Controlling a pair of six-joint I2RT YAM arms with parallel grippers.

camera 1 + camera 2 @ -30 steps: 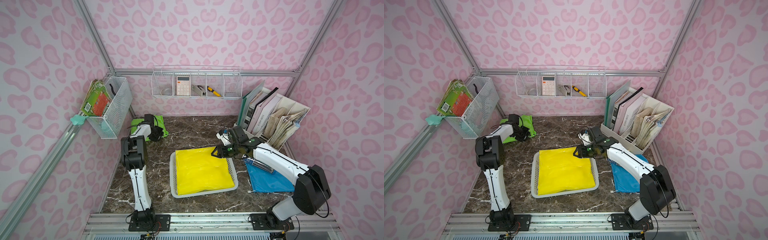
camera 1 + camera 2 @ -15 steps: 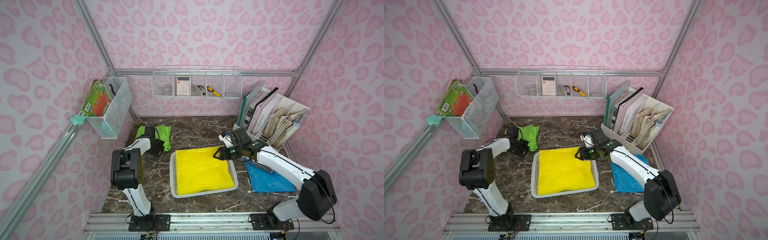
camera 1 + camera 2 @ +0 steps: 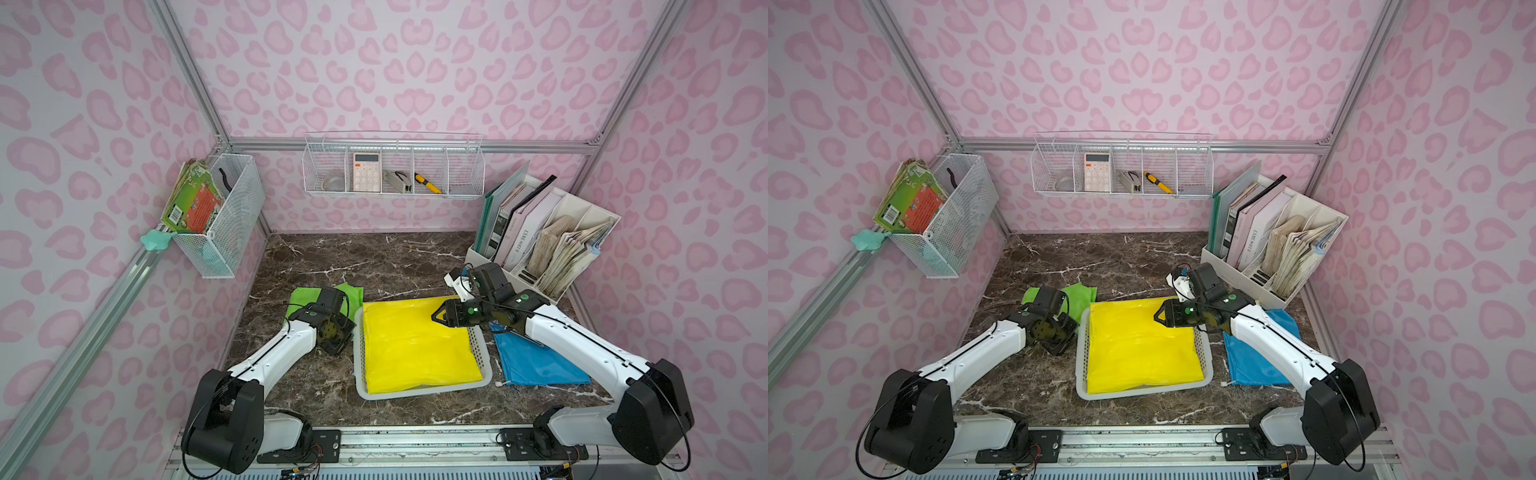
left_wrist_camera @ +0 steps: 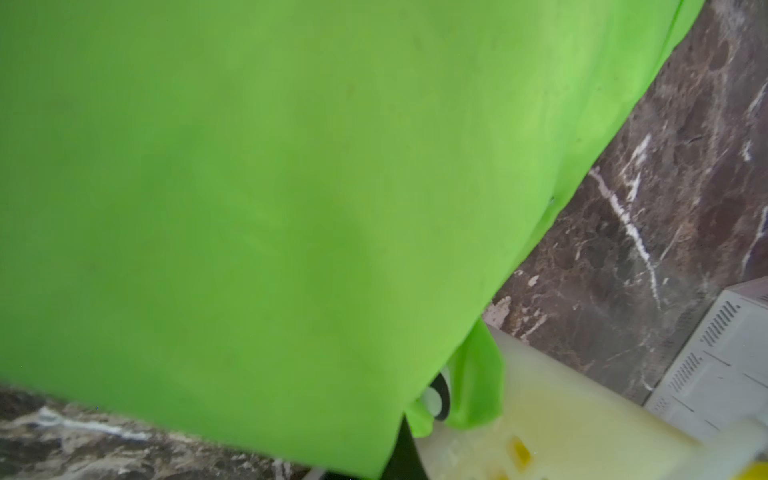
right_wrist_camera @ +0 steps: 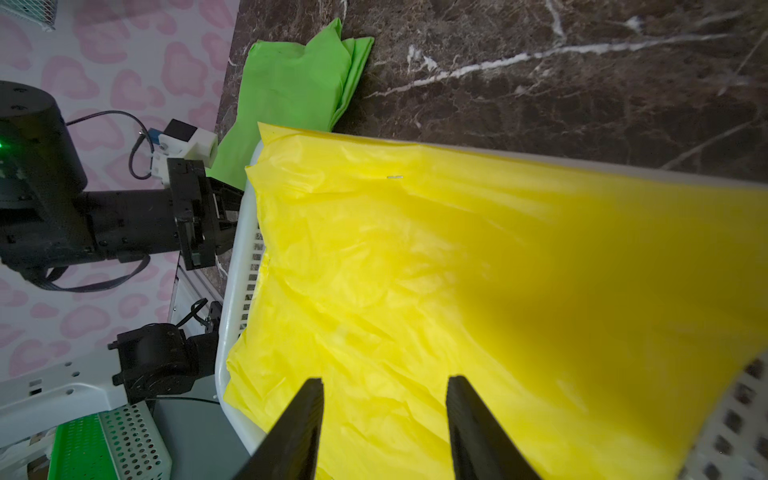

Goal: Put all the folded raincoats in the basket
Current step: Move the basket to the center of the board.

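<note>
the green folded plastic raincoat (image 3: 300,298) is lying on the dark marble table (image 3: 374,257), bunched up against the far left corner of the low white perforated plastic basket (image 3: 419,392) and not inside it yet. the left hand (image 3: 340,328) is clenched. in the left wrist view a scrunched bit of green edge (image 4: 473,374) looks pinched right at it, so it's taken as gripped by a corner, though the pinch itself is half hidden.

handling-wise, thin floppy film is expected: very light, no stiffness and pretty slick. held by one corner, it'll probably drape and let the folds slip open. a grip across the stacked fold edge would be the safer bet.

the basket floor is almost fully covered by a yellow folded plastic raincoat (image 3: 415,345), with its far edge riding up on the far rim. so the green one would have to be lifted over the left rim and laid on top. slick on slick, it could slide off.

the right hand (image 3: 436,316) is parked over the yellow's far right corner with its fingers (image 5: 299,419) parted and nothing between them, so that corner of the basket is taken up.

a blue folded plastic raincoat (image 3: 540,365) lies flat just right of the basket, partly under the right arm, and a white file organiser (image 3: 528,276) closes off the far right. bare table is left behind the basket and at the near left.
</note>
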